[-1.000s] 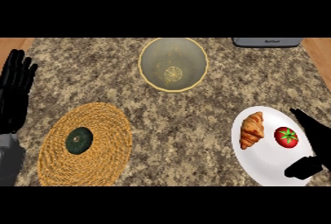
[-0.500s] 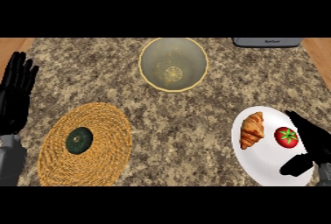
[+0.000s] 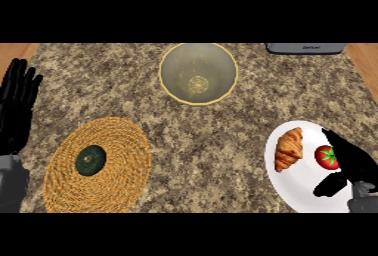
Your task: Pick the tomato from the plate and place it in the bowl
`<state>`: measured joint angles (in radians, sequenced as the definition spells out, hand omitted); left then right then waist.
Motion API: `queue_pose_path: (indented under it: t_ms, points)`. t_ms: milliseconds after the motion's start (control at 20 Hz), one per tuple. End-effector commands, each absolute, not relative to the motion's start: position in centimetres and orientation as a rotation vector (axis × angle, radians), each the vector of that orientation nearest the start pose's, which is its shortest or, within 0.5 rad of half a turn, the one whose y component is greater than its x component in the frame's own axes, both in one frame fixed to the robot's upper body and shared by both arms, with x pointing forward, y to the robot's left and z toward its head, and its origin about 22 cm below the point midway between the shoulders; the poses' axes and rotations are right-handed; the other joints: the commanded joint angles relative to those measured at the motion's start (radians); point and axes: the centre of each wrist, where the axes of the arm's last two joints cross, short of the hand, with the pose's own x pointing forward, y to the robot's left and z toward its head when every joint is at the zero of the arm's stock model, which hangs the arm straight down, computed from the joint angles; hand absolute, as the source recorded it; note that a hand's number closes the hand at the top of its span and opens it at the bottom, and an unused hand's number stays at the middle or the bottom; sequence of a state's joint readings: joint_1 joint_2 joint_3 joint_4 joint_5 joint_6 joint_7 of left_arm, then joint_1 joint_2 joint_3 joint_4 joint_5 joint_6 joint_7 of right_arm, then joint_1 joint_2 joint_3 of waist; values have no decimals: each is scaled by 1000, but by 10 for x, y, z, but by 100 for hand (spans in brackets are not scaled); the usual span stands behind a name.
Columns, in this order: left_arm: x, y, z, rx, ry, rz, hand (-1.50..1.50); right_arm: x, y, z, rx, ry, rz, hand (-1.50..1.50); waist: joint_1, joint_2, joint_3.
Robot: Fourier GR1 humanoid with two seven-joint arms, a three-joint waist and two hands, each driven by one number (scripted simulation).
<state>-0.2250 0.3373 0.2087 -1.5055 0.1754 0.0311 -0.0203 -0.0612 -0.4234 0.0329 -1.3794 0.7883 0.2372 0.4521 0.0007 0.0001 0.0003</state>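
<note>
White plate (image 3: 303, 192) carries 1 tomato (image 3: 327, 157), 1 croissant (image 3: 289, 149); right robot hand (image 3: 353, 167), spread, beside tomato.

The left hand (image 3: 18, 111) rests open at nine o'clock, fingers straight, pointing to twelve. The right hand (image 3: 353, 167) sits at four o'clock, fingers extended, thumb spread toward seven.

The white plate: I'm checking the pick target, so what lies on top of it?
On the white plate lie a croissant and a tomato. The right hand reaches over the plate's right part, hiding whatever is beneath it.
</note>
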Motion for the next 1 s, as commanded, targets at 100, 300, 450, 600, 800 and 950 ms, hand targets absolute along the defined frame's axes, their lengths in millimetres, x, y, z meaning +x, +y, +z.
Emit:
queue_pose_path:
  t_ms: [100, 300, 450, 600, 800, 950]
  points:
    - [295, 339, 89, 231, -1785, 33, 0, 269, -351, -3, -898, -651, 880, -150, 1, 0, 0]
    - [299, 338, 82, 241, -1781, 25, 0, 259, -359, -15, -959, -810, 912, 150, 0, 1, 0]
    - [288, 342, 78, 254, -1804, 53, 0, 233, -348, -21, -972, -820, 913, 150, -3, -1, 0]
    - [289, 343, 88, 251, -1784, 16, 0, 244, -354, -12, -995, -829, 911, 150, -1, -1, 0]
    - [298, 335, 83, 197, -1790, 11, 0, 301, -359, 28, -980, -932, 1066, 150, 27, 6, 1]
    - [308, 310, 92, 121, -1838, -50, 0, 329, -359, 73, -930, -1040, 1300, 150, 140, 44, 6]
